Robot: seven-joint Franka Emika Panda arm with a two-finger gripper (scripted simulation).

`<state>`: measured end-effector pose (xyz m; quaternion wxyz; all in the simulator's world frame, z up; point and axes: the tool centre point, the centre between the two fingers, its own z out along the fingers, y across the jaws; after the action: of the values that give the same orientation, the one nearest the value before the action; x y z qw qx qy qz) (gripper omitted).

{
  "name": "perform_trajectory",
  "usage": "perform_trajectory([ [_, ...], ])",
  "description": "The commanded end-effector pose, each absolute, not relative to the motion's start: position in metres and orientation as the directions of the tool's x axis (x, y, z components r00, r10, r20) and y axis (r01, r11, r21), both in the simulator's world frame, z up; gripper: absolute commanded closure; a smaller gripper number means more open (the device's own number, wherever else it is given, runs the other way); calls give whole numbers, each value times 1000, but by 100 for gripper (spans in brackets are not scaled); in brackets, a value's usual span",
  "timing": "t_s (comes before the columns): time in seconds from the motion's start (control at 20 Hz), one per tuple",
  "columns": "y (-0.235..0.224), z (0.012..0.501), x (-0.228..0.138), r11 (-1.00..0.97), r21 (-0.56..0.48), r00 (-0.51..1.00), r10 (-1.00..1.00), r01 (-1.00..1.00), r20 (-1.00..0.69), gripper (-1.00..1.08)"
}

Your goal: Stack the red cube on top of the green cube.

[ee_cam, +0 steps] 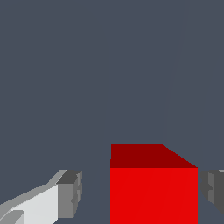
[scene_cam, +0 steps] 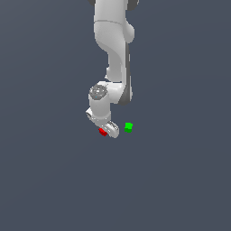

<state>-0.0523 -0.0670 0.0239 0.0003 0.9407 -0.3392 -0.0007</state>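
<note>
Gripper (ee_cam: 140, 192) straddles the red cube (ee_cam: 153, 188), fingers (ee_cam: 70, 192) apart with a gap on one side, so no grasp yet. Green cube (scene_cam: 128, 127) sits bare just right; lifting and stacking remain.

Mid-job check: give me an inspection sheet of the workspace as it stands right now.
Surface: plain dark grey floor, no marks seen.
Job's things: red cube on the floor between the fingers, gap visible on one side; green cube apart, toward the exterior view's right, nothing on it.
Clutter: nothing seen.
Grippers: gripper open, lowered around the red cube, grey finger pads not closed on it.
Cables: nothing seen.
Surroundings: nothing seen beyond the white arm.
</note>
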Motion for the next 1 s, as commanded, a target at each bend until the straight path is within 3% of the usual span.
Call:
perform_trajectory([
  [0.0, -67, 20, -51, -770, 0, 770, -638, -638, 0, -92],
  [0.05, -67, 20, -51, -770, 0, 770, -638, -638, 0, -92],
  [0.1, -67, 20, -51, -770, 0, 770, -638, -638, 0, 108],
  [0.95, -66, 34, -52, -770, 0, 770, -638, -638, 0, 108],
])
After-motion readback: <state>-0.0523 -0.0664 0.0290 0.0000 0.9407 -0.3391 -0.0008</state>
